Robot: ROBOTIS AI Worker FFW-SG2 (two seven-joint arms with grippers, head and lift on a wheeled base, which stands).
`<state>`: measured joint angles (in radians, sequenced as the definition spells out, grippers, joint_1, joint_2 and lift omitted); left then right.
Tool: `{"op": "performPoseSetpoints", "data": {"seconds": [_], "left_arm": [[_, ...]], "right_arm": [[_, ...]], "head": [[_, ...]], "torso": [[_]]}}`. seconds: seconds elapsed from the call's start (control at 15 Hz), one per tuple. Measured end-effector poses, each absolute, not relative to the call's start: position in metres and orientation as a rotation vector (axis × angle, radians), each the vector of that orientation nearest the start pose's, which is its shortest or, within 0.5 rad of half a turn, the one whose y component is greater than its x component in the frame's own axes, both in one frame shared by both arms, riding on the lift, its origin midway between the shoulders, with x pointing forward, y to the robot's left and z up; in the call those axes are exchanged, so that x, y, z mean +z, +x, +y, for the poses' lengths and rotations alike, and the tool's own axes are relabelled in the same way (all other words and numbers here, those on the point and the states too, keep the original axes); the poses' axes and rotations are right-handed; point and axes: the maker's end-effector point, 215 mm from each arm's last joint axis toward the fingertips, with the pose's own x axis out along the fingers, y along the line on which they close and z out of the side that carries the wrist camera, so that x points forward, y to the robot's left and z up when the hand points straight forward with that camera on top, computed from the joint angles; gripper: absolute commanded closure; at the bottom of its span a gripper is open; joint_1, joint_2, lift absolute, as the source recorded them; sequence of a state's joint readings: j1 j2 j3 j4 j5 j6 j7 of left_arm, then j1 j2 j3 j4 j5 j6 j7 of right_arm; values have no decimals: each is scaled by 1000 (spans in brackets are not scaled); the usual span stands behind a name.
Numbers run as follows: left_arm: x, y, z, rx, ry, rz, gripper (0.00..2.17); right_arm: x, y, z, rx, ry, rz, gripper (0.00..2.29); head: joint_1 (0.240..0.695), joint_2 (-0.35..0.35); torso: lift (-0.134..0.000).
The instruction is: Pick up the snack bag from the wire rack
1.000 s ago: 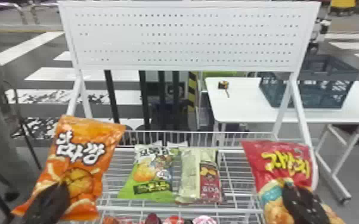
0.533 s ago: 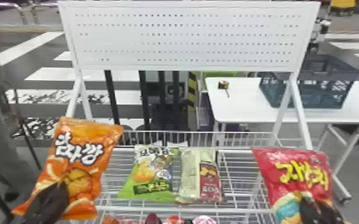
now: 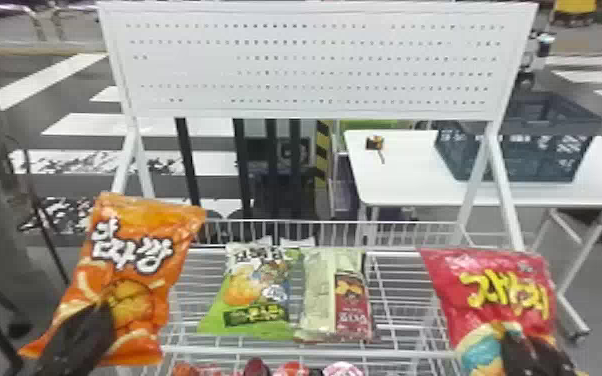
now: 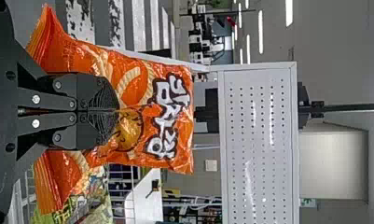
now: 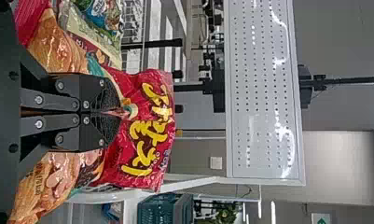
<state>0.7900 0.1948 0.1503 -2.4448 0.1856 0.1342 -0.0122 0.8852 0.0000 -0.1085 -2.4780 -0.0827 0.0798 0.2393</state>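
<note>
At the left of the head view, my left gripper (image 3: 82, 335) holds an orange snack bag (image 3: 137, 280) upright beside the wire rack (image 3: 405, 285). In the left wrist view the left gripper (image 4: 117, 111) is shut on the middle of the orange bag (image 4: 173, 119). My right gripper (image 3: 535, 357) is at the lower right with a red snack bag (image 3: 505, 290). The right wrist view has the right gripper (image 5: 121, 112) shut on the red bag (image 5: 145, 135), its film pinched between the tips. A green bag (image 3: 252, 295) and a pale bag (image 3: 337, 295) lie side by side on the rack's shelf.
A white perforated panel (image 3: 315, 60) rises behind the rack on slanted posts. Red and pink packs (image 3: 290, 371) sit on a lower tier in front. Behind at the right, a white table (image 3: 400, 185) carries a dark crate (image 3: 520, 150).
My right gripper has moved to the right, carrying the red bag outward from the shelf. The left gripper and its orange bag have barely shifted.
</note>
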Motion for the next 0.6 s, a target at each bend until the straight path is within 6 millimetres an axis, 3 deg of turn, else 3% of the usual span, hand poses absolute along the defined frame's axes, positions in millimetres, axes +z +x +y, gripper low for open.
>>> {"op": "performPoseSetpoints", "data": {"seconds": [0.6], "left_arm": [[-262, 379, 271, -59, 60, 36, 2017]], "right_arm": [[-275, 346, -222, 171, 9, 59, 2243]], "head": [[499, 0]], "torso": [[0]]}}
